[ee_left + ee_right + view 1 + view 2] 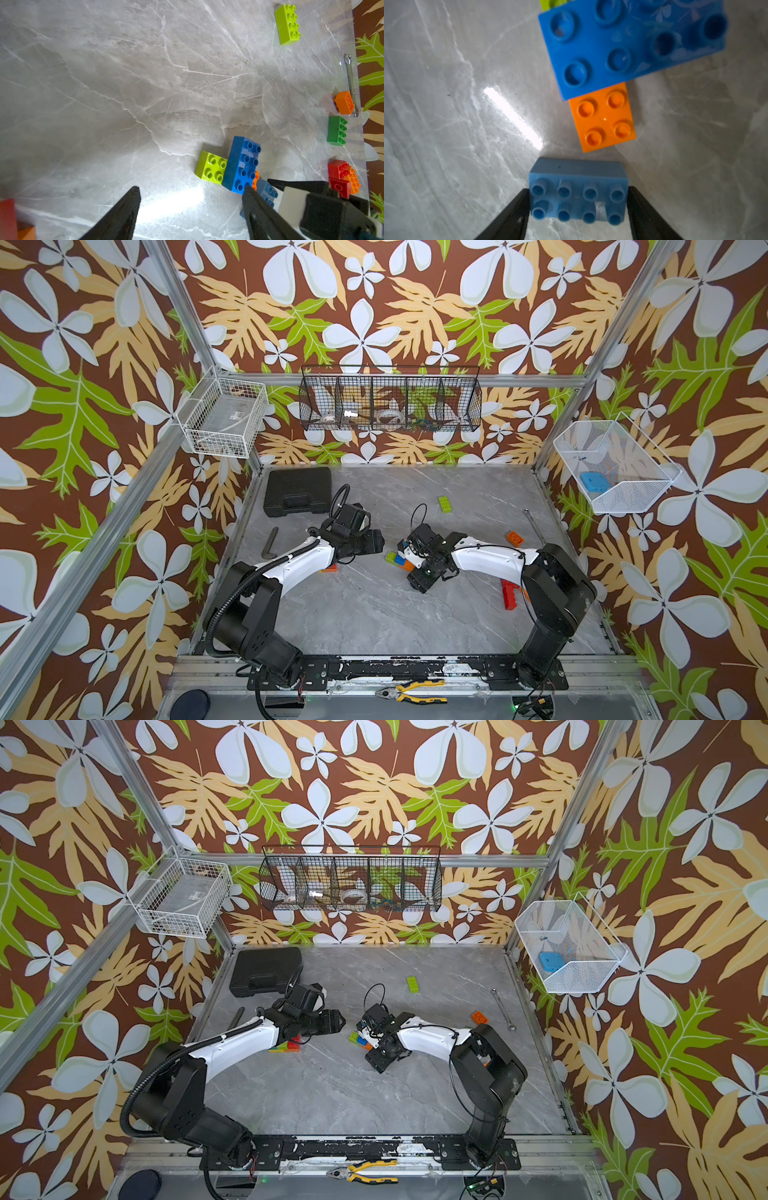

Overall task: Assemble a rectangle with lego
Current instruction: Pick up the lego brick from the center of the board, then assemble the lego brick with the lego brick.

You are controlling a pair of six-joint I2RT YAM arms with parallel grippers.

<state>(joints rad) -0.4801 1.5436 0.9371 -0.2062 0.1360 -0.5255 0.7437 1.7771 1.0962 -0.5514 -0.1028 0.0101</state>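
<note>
The tabletop (104,93) is glossy, marble-look grey, throwing white glare between the ribbed matt-black fingers (124,209) of the left gripper (191,190). The pale blue brick (578,172) between the fingers (512,214) of the right gripper (578,190) is smooth plastic, scuffed and dull; the bright blue brick (623,41) and orange brick (602,118) just past its fingertips are shinier. The wrench (350,83) is bright metal.

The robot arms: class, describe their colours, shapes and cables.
The left arm and right arm have black joints and curved white middle links. A black corrugated hose follows the left; thin black cables loop above both wrists. Fingers are black, tapered, ribbed.
</note>
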